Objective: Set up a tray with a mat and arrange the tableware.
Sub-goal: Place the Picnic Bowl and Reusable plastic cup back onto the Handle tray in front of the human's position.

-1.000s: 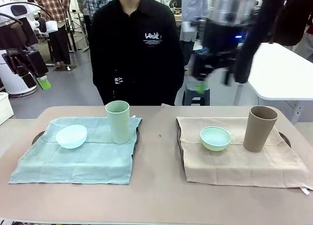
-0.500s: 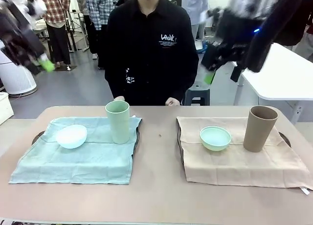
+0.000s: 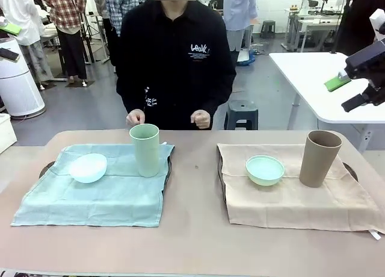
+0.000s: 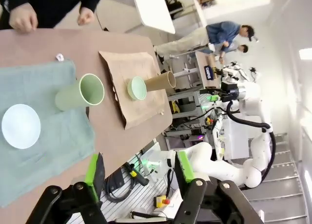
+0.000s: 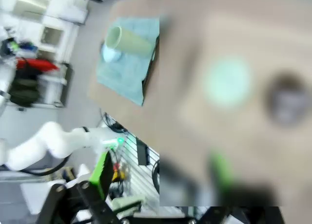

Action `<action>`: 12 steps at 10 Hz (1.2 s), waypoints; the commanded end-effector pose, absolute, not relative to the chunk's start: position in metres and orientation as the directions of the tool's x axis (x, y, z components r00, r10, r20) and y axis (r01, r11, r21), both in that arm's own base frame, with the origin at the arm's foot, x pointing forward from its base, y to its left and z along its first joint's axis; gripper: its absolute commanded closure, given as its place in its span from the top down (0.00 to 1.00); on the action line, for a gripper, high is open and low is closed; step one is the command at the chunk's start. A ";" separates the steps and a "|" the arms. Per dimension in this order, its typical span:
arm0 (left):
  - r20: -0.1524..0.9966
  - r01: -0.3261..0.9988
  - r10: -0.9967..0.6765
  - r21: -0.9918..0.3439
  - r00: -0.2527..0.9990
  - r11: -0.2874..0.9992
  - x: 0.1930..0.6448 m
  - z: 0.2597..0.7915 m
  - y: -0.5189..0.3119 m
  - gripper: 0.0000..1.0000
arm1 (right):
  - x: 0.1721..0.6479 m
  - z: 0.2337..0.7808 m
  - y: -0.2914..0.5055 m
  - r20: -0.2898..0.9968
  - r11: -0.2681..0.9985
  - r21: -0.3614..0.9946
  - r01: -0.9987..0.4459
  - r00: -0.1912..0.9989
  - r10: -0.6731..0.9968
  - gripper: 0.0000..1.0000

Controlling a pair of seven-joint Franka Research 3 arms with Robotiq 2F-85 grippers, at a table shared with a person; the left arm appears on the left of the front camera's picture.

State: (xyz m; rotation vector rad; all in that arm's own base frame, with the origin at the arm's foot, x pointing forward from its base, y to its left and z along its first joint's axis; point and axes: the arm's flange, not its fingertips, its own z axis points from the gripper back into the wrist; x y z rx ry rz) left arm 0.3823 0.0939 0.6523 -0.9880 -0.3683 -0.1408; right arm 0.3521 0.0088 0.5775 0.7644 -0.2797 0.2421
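Right claw (image 3: pixel 355 90) gaping above tan table (image 3: pixel 192 241).

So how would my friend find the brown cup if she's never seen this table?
Start at the tan cloth on the robot's right side of the table. Two things stand on it: a mint green bowl and, nearer the table's right edge, the brown cup. It is the tall brown one.

Right half of right wrist view blurred: mint green small bowl (image 5: pixel 227 82) and brown-tan tall cup (image 5: pixel 287 103) mere smudges there. Right hand (image 3: pixel 359 87) cut by front view's right edge. Dark trays under teal cloth mat (image 3: pixel 96 189) and beige cloth mat (image 3: pixel 295 196) mostly hidden, rims peeking out.
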 end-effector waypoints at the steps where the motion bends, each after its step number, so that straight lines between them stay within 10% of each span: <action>1: 0.273 0.236 0.031 -0.878 0.961 0.416 0.384 0.633 0.081 0.75 | 0.352 0.590 0.036 0.412 0.365 0.790 -0.493 0.867 0.280 1.00; 4: 0.100 0.059 0.178 -0.974 0.979 0.219 0.331 0.561 0.132 0.75 | 0.328 0.535 -0.030 0.419 -0.115 0.907 -0.405 0.894 0.158 1.00; 8: 0.071 0.028 0.206 -0.979 0.976 0.204 0.323 0.535 0.149 0.75 | 0.331 0.500 -0.035 0.274 -0.002 0.961 -0.275 0.959 0.069 1.00; 12: 0.071 0.028 0.206 -0.979 0.976 0.204 0.323 0.535 0.149 0.75 | 0.312 0.501 -0.049 0.364 -0.157 0.924 -0.348 0.928 0.085 1.00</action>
